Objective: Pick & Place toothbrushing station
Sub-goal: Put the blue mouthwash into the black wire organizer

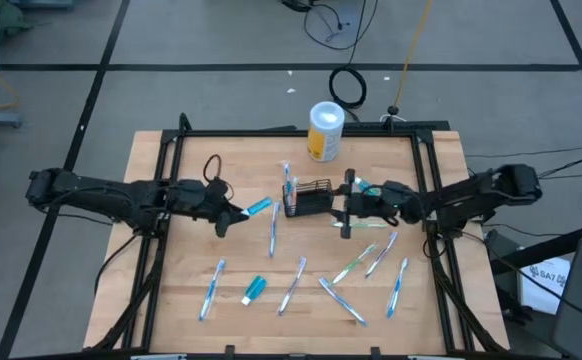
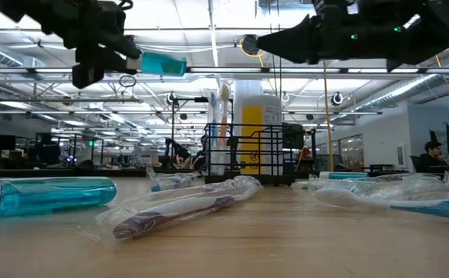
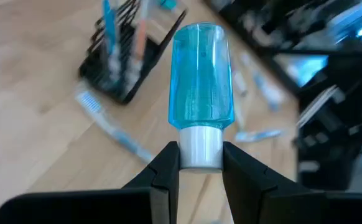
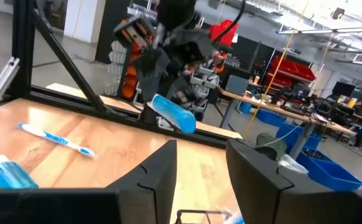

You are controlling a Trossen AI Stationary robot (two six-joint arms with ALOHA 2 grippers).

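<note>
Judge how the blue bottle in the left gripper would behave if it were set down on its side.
The blue bottle looks smooth but flattened, so it would probably not roll. The left gripper pinches only its white cap, so it may pivot.

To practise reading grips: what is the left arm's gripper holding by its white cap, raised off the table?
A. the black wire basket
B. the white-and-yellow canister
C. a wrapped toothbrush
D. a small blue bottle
D: in the left wrist view the left gripper has its jaws closed on the white cap of the small blue bottle.
</note>
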